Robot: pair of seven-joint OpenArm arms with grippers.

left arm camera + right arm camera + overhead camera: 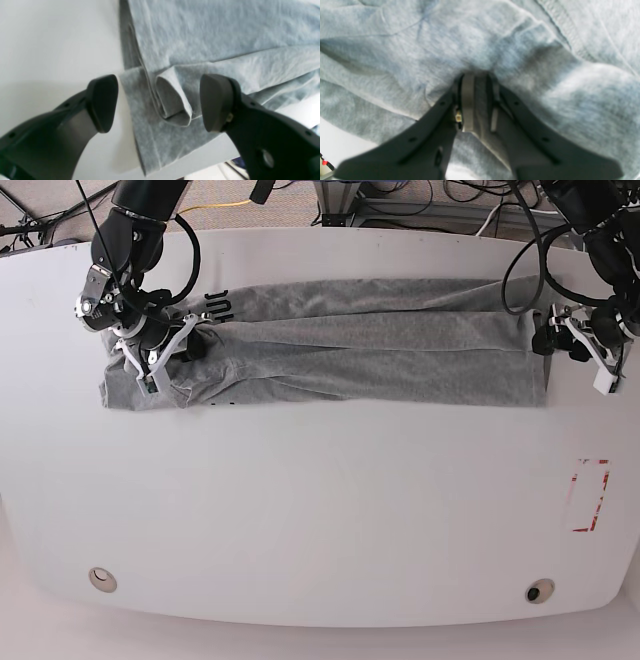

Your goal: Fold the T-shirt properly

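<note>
The T-shirt is lying as a long, narrow band across the far half of the white table, already folded lengthwise, with a scrap of black lettering showing near its end on the base view's left.

At that end the cloth is being pinched by the right gripper — the jaws are drawn together on a bunched ridge of grey fabric, which is puckering around them in the right wrist view. The hold is probably being used to anchor or carry this end for the next fold.

At the opposite end the left gripper is being held with its fingers well apart, nothing between them but air. A small rolled loop of fabric is sitting just beyond the pads, at the corner where several layers are stacked; it looks like cloth just let go, though that is only a reading.

By this judgement, the lengthwise folds are done and the crosswise fold is not yet made. The curled corner may need flattening first.
</note>
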